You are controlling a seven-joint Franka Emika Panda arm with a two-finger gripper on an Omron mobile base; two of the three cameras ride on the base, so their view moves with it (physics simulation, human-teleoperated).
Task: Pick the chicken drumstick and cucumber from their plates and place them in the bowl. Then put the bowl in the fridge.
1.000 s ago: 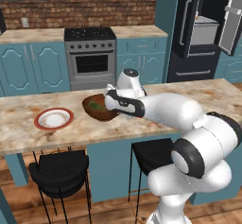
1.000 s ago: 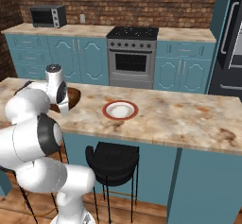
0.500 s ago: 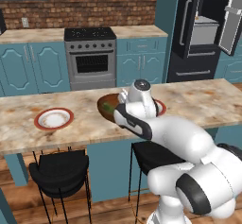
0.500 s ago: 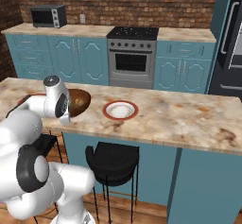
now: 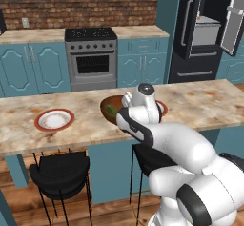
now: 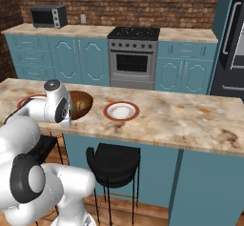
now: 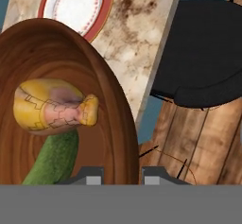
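Marbled beige stone tops the kitchen island (image 5: 209,103), with a steel oven (image 5: 91,58) and teal cabinets (image 6: 81,60) against the brick wall behind. At the room's far side the fridge (image 5: 205,29) stands with its door swung open. On the island, the bowl (image 7: 71,76) is held at its rim by the gripper (image 7: 122,175), whose fingers are closed tight on the wooden edge. Inside the bowl lie the chicken drumstick (image 7: 52,106) and, just beside it and touching, the cucumber (image 7: 52,164). One of the plates (image 5: 54,120) sits well apart from the bowl on the island; the other plate (image 5: 162,108) lies just behind the arm, close to the bowl. Black stools (image 5: 59,170) stand beneath the island's edge.
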